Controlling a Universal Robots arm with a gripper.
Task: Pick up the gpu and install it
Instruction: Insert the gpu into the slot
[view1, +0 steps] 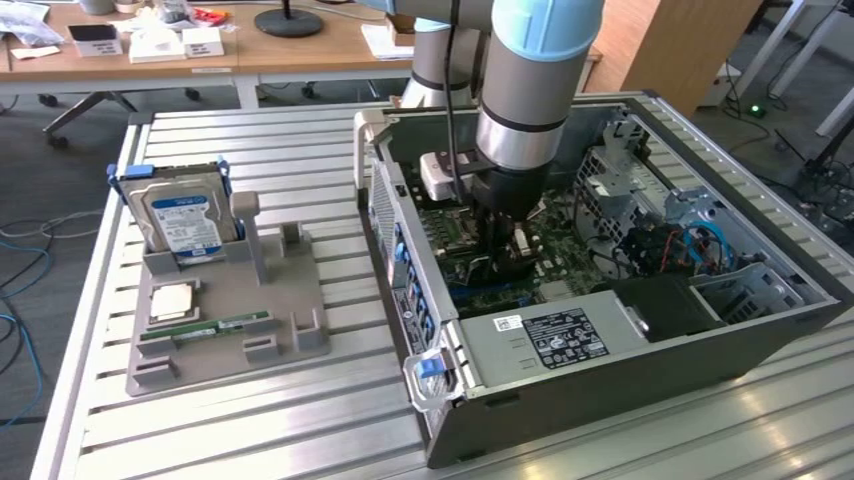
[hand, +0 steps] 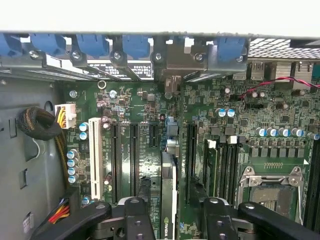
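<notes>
Two hand fingers (hand: 135, 215) flank gpu (hand: 168, 200) among motherboard (hand: 235, 150) slots.

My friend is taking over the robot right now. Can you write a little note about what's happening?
Pincer: down inside the open grey computer case, fingers either side of the card.
Thin green-and-black gpu card: standing edge-on over the green motherboard, among the long black slots.
Done: gpu picked up and carried into the case.
Left: whether the card is fully seated cannot be told; check before moving on.
</notes>
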